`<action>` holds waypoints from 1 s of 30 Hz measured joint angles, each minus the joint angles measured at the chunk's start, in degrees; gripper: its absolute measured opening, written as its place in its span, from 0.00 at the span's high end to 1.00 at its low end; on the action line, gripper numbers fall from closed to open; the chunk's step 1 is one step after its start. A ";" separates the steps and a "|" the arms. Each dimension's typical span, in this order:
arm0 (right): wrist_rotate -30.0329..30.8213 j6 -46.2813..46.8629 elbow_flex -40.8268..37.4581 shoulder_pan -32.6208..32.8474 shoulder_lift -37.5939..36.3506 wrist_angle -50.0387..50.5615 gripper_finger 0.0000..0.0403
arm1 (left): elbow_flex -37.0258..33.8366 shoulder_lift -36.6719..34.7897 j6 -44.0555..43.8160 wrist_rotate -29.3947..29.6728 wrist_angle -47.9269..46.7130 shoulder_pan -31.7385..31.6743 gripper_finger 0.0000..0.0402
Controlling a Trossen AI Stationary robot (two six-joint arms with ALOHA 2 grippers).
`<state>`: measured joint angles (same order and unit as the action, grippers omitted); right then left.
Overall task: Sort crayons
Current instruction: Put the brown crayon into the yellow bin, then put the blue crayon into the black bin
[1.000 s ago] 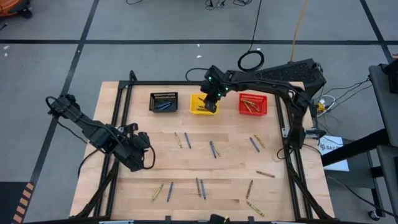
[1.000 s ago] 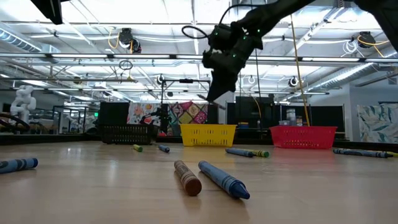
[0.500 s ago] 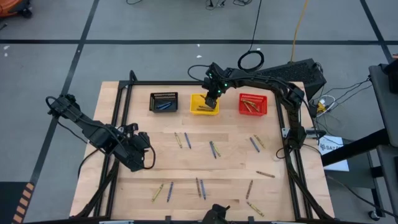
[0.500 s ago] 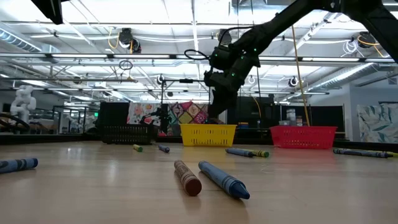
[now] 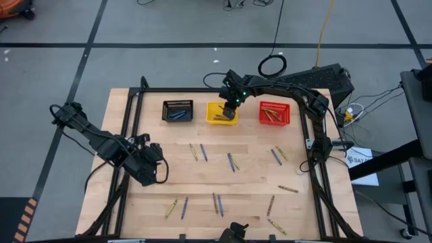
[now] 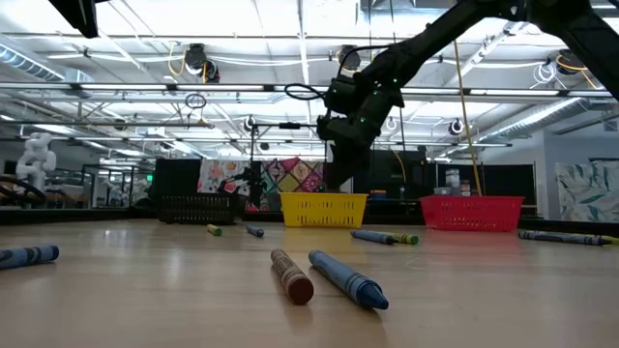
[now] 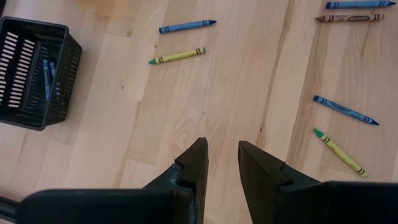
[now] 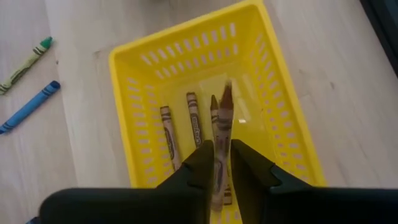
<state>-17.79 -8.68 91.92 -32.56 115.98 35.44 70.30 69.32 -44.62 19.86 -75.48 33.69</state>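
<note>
Hovering over the yellow bin (image 5: 221,113) at the upper middle of the high view, the right gripper (image 8: 221,157) has a brown crayon (image 8: 221,140) lying slantwise between its fingers (image 8: 198,163), tip sticking out to the side. Whether the fingers are clenched on that crayon or have just loosened, I cannot tell; it sits between them, close on both sides. Three more brown crayons (image 8: 192,119) lie on the yellow bin's floor.

The black bin (image 5: 178,110) sits to the left of the yellow one and holds blue crayons (image 7: 46,78); the red bin (image 5: 275,113) sits to the right with several crayons in it.

The left gripper (image 7: 222,163) waits at the left middle of the high view, above bare wooden table (image 5: 250,182), its fingers apart with nothing between them.

Loose crayons are scattered across the middle and lower part of the table: a blue and yellow-green pair (image 5: 198,152) left of centre, another blue one (image 5: 231,161) at centre, a pair (image 5: 277,155) to the right, and more along the lower edge. In the low view a brown crayon (image 6: 291,275) and a blue crayon (image 6: 347,278) lie side by side in the foreground.
</note>
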 joint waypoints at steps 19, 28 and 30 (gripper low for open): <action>-0.19 4.83 0.00 0.50 -2.63 -1.51 0.82 | 0.00 1.19 -1.40 0.41 0.00 0.03 0.78; -0.21 10.78 0.00 5.17 -9.67 1.11 0.82 | 0.00 5.23 -1.53 2.08 0.02 -0.89 0.78; -0.04 11.74 0.00 6.53 -11.63 2.28 0.82 | 0.00 6.84 -1.50 3.00 0.00 -1.23 0.78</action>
<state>-17.83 3.06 91.92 -26.03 104.35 37.72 70.30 76.16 -46.12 22.85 -75.48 32.46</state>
